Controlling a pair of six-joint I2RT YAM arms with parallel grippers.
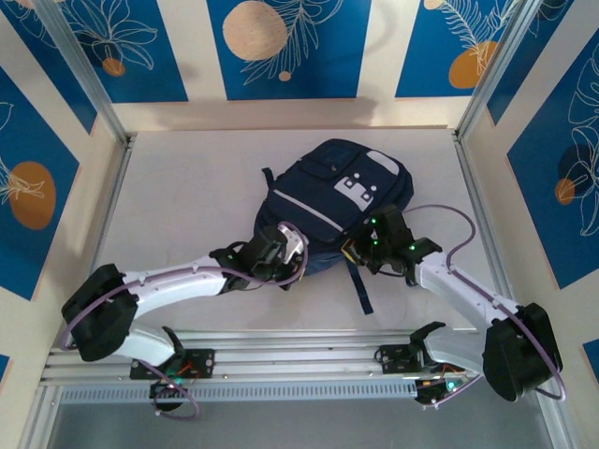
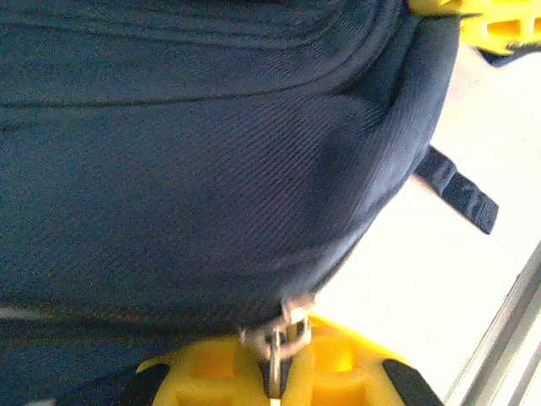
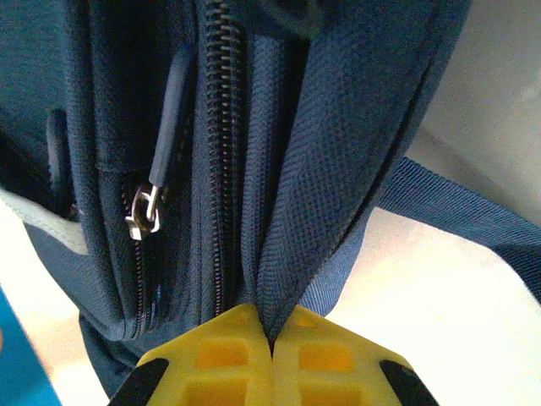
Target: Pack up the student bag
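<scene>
The student bag (image 1: 337, 201), navy with pale grey stripes and patches, lies in the middle of the white table. At its near edge my left gripper (image 1: 296, 245) is shut on a small metal zip pull (image 2: 286, 331); the yellow fingers (image 2: 211, 372) press it between them, and the left gripper (image 2: 277, 359) sits right against the navy fabric (image 2: 186, 169). My right gripper (image 1: 356, 251) is at the bag's near right corner. In the right wrist view the right gripper (image 3: 272, 340) is shut on a pinched fold of the bag's fabric (image 3: 338, 169) beside a closed zip (image 3: 221, 169).
A second zip slider with a navy tab (image 3: 145, 210) hangs left of the held fold. A dark strap (image 1: 360, 285) trails from the bag toward the near edge. Metal rails (image 1: 281, 351) run along the front; patterned blue walls (image 1: 281, 47) enclose the table.
</scene>
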